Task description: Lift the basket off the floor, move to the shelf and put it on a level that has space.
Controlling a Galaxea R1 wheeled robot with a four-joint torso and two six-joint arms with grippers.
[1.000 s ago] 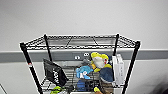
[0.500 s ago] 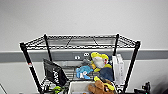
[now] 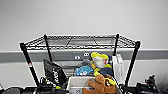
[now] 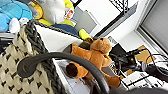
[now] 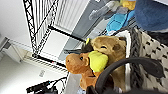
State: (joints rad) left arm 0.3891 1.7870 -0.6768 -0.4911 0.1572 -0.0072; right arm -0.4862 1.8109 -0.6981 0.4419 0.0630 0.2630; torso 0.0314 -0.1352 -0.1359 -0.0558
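The basket (image 3: 75, 84) is a cream-white woven box with a dark rim, seen low in the head view, right in front of the shelf (image 3: 27, 60). Brown plush toys (image 3: 100, 85) lie inside it. The shelf's top level (image 3: 82, 41) is a bare black wire grid. The tier below it holds plush toys and boxes. In the left wrist view the basket's woven wall (image 4: 15, 62) and one dark loop handle (image 4: 62, 58) are very close. The right wrist view shows the other wall (image 5: 152, 47) and handle (image 5: 130, 63) just as near. My arms' dark parts (image 3: 46, 86) (image 3: 145, 86) flank the basket.
On the tier behind the basket sit a blue plush (image 3: 83, 70), a yellow and white plush (image 3: 100, 61), white boxes (image 3: 118, 68) and a black bag (image 3: 53, 72). A pale wall with a grey band (image 3: 150, 53) stands behind the rack.
The basket with the brown plush toys has come up a little at the lower edge of the head view. The rack and its toys have not moved.
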